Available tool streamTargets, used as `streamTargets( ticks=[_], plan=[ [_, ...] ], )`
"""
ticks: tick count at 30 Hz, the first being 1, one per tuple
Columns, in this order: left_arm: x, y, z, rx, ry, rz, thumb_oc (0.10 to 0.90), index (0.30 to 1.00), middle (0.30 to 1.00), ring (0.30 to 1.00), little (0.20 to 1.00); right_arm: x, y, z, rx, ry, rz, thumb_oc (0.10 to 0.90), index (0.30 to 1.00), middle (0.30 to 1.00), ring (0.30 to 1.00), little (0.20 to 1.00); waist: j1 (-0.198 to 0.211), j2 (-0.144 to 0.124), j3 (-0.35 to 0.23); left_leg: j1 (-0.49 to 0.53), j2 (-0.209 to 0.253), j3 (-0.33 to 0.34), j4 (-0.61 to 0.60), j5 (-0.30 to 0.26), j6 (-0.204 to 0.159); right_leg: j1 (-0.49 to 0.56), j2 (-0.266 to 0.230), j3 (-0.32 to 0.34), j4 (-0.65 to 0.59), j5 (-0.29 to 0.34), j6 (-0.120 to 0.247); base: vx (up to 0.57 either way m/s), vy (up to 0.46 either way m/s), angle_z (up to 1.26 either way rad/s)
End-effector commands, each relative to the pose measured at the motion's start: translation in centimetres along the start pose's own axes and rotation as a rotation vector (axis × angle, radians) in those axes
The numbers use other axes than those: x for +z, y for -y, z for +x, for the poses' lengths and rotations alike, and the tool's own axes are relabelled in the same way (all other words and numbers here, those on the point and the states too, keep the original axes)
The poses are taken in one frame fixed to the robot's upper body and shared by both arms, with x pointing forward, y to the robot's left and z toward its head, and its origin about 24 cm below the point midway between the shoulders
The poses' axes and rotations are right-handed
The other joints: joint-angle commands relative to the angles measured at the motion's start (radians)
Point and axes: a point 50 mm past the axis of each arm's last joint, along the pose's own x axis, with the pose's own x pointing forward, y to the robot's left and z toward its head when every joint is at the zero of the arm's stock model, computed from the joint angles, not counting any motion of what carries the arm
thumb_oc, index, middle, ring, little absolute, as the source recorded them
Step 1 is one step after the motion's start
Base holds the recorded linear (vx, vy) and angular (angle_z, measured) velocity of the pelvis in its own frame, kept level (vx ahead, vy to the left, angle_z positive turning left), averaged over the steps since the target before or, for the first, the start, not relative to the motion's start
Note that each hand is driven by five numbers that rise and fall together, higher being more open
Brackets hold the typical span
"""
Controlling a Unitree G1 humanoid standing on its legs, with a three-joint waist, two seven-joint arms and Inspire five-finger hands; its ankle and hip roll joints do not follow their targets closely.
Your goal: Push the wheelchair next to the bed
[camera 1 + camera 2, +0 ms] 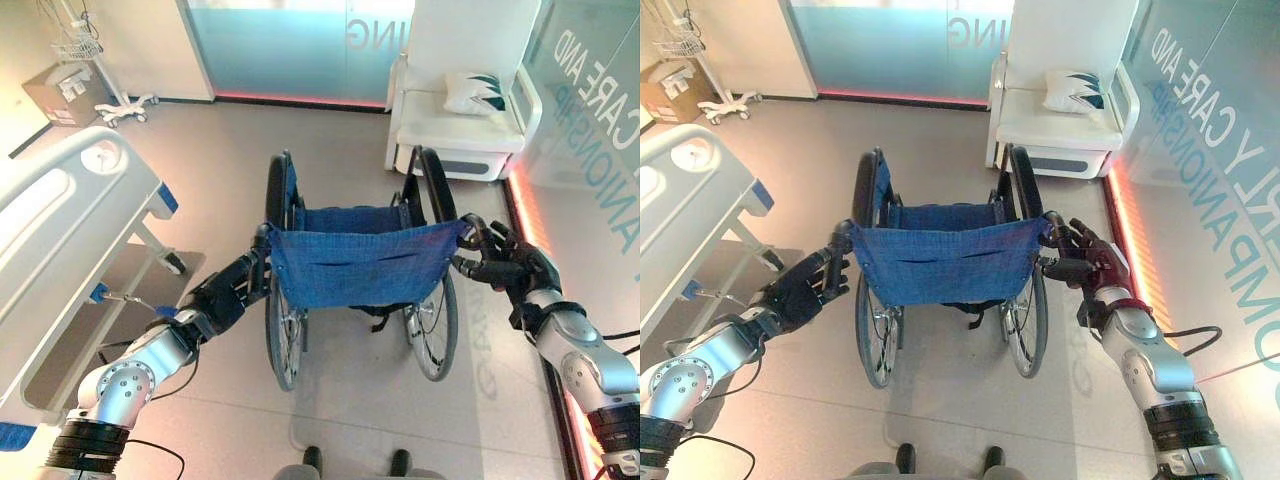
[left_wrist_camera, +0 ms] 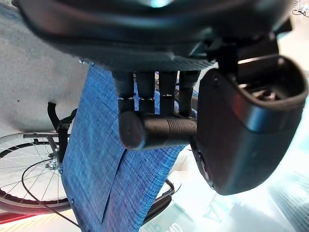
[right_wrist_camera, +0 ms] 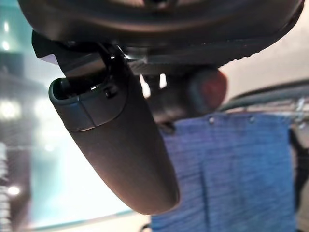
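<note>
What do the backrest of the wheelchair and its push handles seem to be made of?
The backrest looks like blue woven fabric, matte: a fine crosshatch weave and stitched seams show in the left wrist view. The push handle looks like black rubber or plastic, smooth with a dull sheen; which one is unclear.

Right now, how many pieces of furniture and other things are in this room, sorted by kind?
Wheelchair: 1
Bed: 1
White armchair: 1
Cushion: 1
Cardboard box: 1
Wheeled stand: 1
Robot hands, each at a wheelchair handle: 2, left hand and right hand
Total: 8
</note>
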Motion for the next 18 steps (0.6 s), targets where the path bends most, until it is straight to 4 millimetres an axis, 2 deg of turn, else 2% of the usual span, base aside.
streamTargets(
  ticks=[1, 9, 10, 11, 18],
  plan=[
    [4.3, 9.7, 0.7, -0.498, 0.149, 0.006, 0.400, 0.300, 0.300, 0.300, 0.300, 6.2, 0.7, 0.9, -0.058, 0.210, -0.150, 0.800, 0.900, 0.900, 0.900, 0.900, -0.025, 0.013, -0.092, -0.007, 0.034, 0.014, 0.003, -0.015, -0.029, 0.026, -0.032, 0.005, 0.002, -0.023, 0.028, 0.06, -0.008, 0.03],
    [3.6, 9.7, 1.1, -0.479, 0.118, 0.004, 0.400, 0.300, 0.300, 0.300, 0.300, 6.8, 0.7, 1.7, -0.104, 0.168, -0.207, 0.800, 0.900, 0.900, 0.900, 0.900, -0.010, 0.008, -0.094, 0.004, 0.031, -0.007, 0.003, -0.018, -0.027, 0.043, -0.031, -0.001, 0.002, -0.028, 0.027, 0.05, -0.005, 0.01],
    [3.4, 9.6, 1.2, -0.477, 0.116, 0.003, 0.400, 0.300, 0.300, 0.300, 0.300, 6.6, 0.8, 1.8, -0.108, 0.150, -0.216, 0.466, 0.399, 0.399, 0.399, 0.399, -0.009, 0.007, -0.096, 0.006, 0.031, -0.009, 0.003, -0.018, -0.027, 0.045, -0.031, -0.002, 0.002, -0.029, 0.027, 0.04, -0.003, 0.02],
    [3.4, 9.5, 1.2, -0.476, 0.114, 0.002, 0.400, 0.300, 0.300, 0.300, 0.300, 6.6, 0.8, 1.8, -0.110, 0.140, -0.222, 0.400, 0.300, 0.300, 0.300, 0.300, -0.008, 0.006, -0.097, 0.007, 0.031, -0.009, 0.003, -0.018, -0.027, 0.046, -0.031, -0.003, 0.002, -0.029, 0.028, 0.06, -0.001, 0.01],
    [2.9, 9.6, 1.0, -0.475, 0.107, 0.005, 0.400, 0.300, 0.300, 0.300, 0.300, 6.2, 0.7, 1.8, -0.093, 0.120, -0.248, 0.400, 0.300, 0.300, 0.300, 0.300, -0.005, 0.005, -0.099, 0.013, 0.030, -0.017, 0.003, -0.019, -0.026, 0.053, -0.029, -0.007, 0.002, -0.031, 0.028, 0.03, 0.001, 0.00]
  ],
)
